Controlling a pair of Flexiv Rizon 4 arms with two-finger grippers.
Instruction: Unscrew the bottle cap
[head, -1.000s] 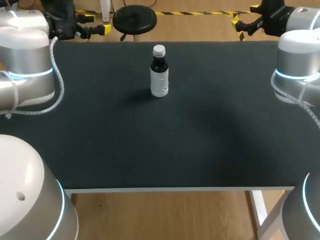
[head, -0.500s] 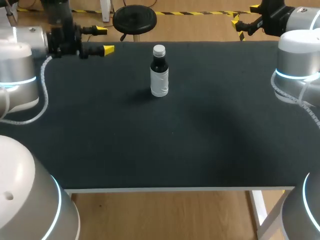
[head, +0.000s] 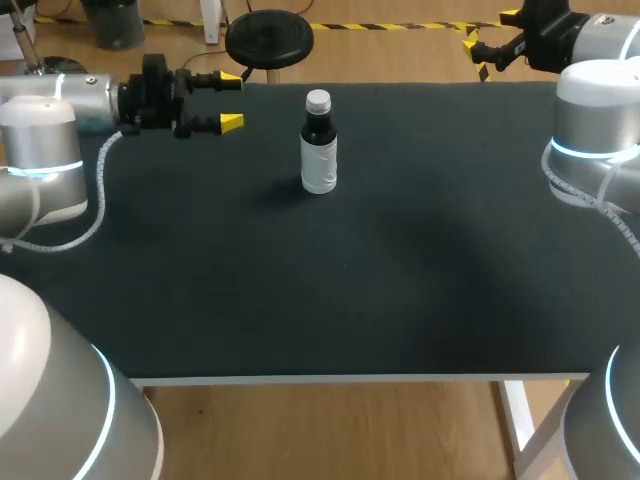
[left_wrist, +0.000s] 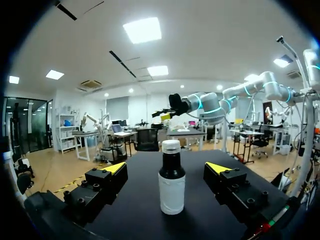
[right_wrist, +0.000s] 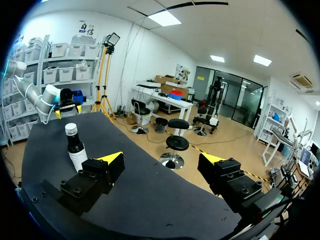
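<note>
Straight ahead of the left fingers (left_wrist: 116, 168) (wide apart, holding nothing), the upright, capped bottle (left_wrist: 171, 190).

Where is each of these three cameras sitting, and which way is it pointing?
Head view: above and behind the robot, looking down on the table; left arm and right arm enter from the sides.
Left wrist view: on the left arm, facing the bottle, which stands ahead of its open jaws.
Right wrist view: on the right arm, looking along the table; its open jaws show.
Shared: all three see the bottle.
</note>
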